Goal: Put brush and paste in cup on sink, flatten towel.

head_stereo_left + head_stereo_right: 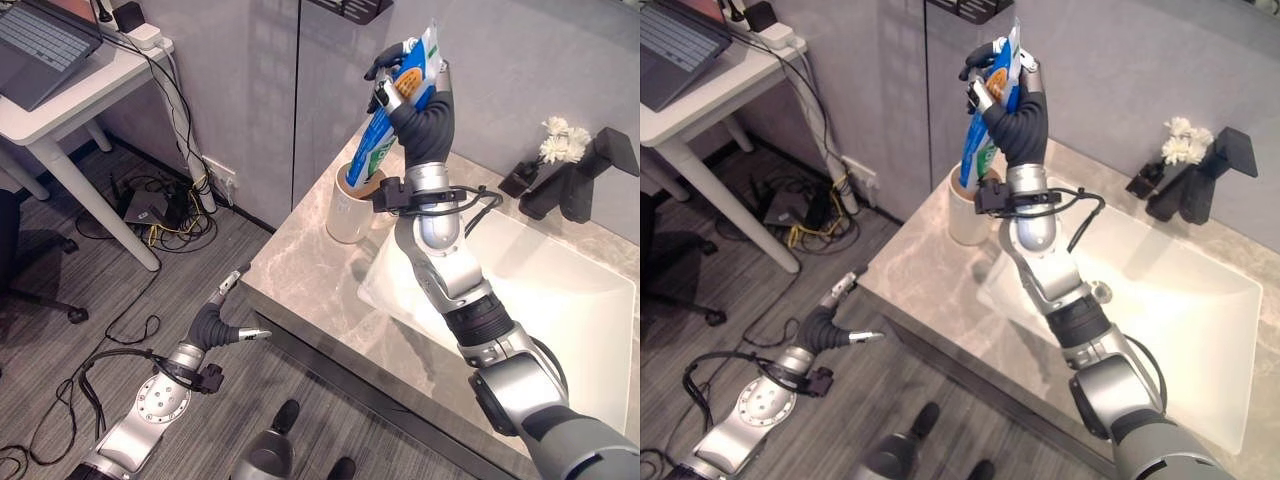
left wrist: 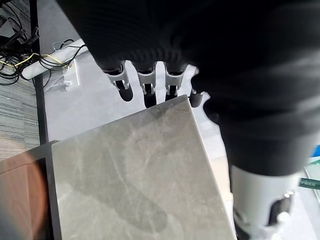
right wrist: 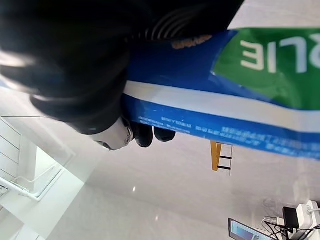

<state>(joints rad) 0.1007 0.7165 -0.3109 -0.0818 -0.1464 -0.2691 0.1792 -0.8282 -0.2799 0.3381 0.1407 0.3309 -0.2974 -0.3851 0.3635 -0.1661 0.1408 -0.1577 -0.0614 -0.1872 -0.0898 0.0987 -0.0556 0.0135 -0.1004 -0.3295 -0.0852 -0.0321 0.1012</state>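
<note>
I am gripping the toothpaste tube (image 1: 398, 100) in my right hand (image 1: 415, 108), fingers and thumb curled around its upper half, and I am holding it upright over the cup (image 1: 352, 208) at the back left corner of the marble sink counter (image 1: 300, 280). The blue and green tube is tilting a little, and its lower end is reaching down to the mouth of the cup; whether it is already inside the rim or just touching it I cannot tell from here. In my right wrist view the tube (image 3: 225, 105) is running across my palm with my dark fingertips (image 3: 150, 135) wrapping under its edge.

My left hand (image 1: 228, 318) is hanging low beside the counter's front edge, above the floor, with its fingers straight and relaxed and holding nothing. Its own camera is looking past those fingers (image 2: 145, 90) at the counter corner (image 2: 135, 175).

As I judge it, the paste is about to go in but is not yet released. I am seeing no toothbrush in the cup or on the counter, and no towel either, so those two parts look undone. The white basin (image 1: 540, 300) and the black faucet (image 1: 585, 175) are sitting off to my right.
</note>
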